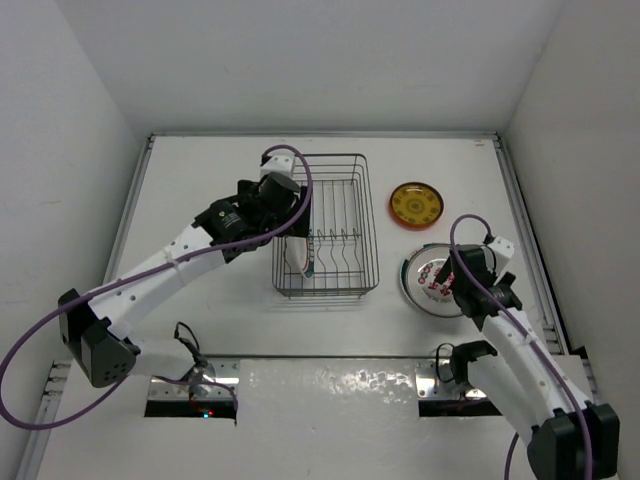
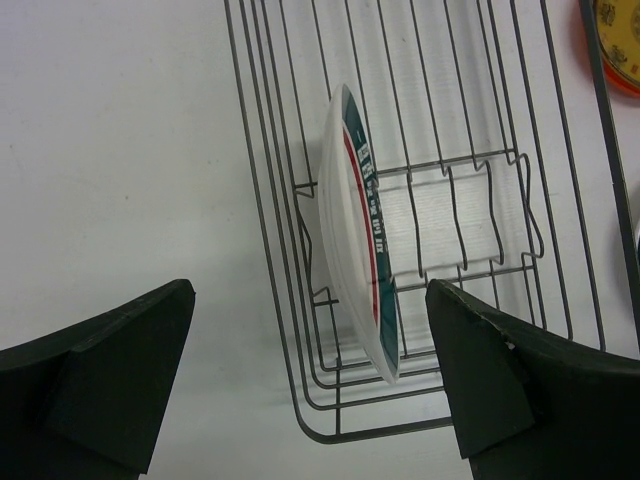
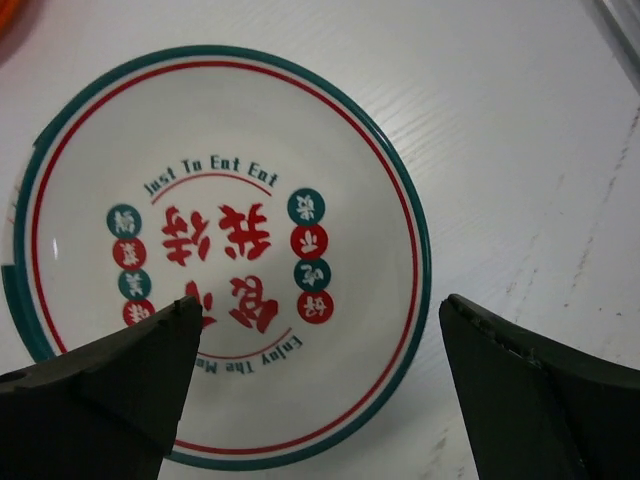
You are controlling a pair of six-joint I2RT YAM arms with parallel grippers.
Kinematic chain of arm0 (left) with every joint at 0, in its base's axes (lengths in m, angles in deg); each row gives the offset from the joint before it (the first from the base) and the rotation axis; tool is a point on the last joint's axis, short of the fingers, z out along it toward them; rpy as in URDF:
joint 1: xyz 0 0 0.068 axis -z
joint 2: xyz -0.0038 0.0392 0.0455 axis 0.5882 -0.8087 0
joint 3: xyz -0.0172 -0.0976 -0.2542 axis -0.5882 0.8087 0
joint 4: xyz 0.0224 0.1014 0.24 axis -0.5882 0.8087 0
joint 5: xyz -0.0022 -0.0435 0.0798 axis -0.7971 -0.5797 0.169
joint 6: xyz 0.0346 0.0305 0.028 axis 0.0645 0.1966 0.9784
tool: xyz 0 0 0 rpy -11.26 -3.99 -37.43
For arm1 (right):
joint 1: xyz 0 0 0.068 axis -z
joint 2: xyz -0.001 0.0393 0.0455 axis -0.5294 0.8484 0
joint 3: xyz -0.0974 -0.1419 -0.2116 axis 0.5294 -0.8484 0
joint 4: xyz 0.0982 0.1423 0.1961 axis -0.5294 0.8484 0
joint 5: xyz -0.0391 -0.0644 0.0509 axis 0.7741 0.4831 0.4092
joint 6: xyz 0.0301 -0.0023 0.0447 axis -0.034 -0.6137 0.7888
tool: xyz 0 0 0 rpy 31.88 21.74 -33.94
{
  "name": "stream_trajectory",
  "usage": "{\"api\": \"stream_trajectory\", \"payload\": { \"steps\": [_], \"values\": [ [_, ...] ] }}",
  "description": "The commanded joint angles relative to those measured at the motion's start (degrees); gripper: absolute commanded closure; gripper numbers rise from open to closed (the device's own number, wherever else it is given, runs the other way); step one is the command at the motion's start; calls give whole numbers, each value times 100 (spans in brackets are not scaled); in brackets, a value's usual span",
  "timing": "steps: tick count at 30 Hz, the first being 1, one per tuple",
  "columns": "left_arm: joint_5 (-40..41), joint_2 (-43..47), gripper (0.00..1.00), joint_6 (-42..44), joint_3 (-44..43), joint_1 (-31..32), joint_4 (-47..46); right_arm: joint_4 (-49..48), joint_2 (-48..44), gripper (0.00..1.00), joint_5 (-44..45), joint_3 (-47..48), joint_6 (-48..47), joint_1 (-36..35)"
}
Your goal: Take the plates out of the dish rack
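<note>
The grey wire dish rack (image 1: 340, 215) holds one white plate with a green and red rim (image 1: 302, 258), standing on edge at its left side. My left gripper (image 1: 290, 222) hovers just above that plate, open and empty. In the left wrist view the plate (image 2: 360, 250) stands in the rack (image 2: 470, 170), with the gripper (image 2: 310, 375) open wide above it. A white plate with red characters (image 3: 220, 250) lies flat on the table, with another rim showing under its left edge. My right gripper (image 3: 315, 375) is open and empty above it, and also shows in the top view (image 1: 452, 285). The plate also shows in the top view (image 1: 425, 275).
An amber-brown plate with a patterned centre (image 1: 417, 205) lies flat on the table right of the rack, above the white plate; its edge shows in the left wrist view (image 2: 620, 45). White walls enclose the table on three sides.
</note>
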Motion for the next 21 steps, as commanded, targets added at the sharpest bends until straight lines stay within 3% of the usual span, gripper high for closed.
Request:
{"api": "stream_trajectory", "payload": {
  "steps": [1, 8, 12, 14, 16, 17, 21],
  "values": [
    [179, -10, 2, -107, -152, -2, -27, -146, 261, 1, -361, 254, -79, 17],
    [302, -510, 3, -133, -390, 68, 158, 901, 683, 1, -61, 1098, -78, 26],
    [574, -897, 7, -221, -679, 112, 351, 734, 200, 1, -799, 1641, -842, 26],
    [670, -1161, 11, -257, -802, 121, 465, 953, 453, 1, -1045, 2072, -1332, 17],
    [784, -1441, 26, -274, -969, 121, 518, 1392, 952, 1, -1440, 2732, -1624, 17],
    [898, -1547, 39, -318, -1100, 121, 579, 1611, 1068, 1, -1685, 3064, -1860, 17],
    [1180, -2057, 69, -520, -1435, 130, 1010, 1780, 1105, 1, -1995, 3489, -2161, 17]
  ]
}}
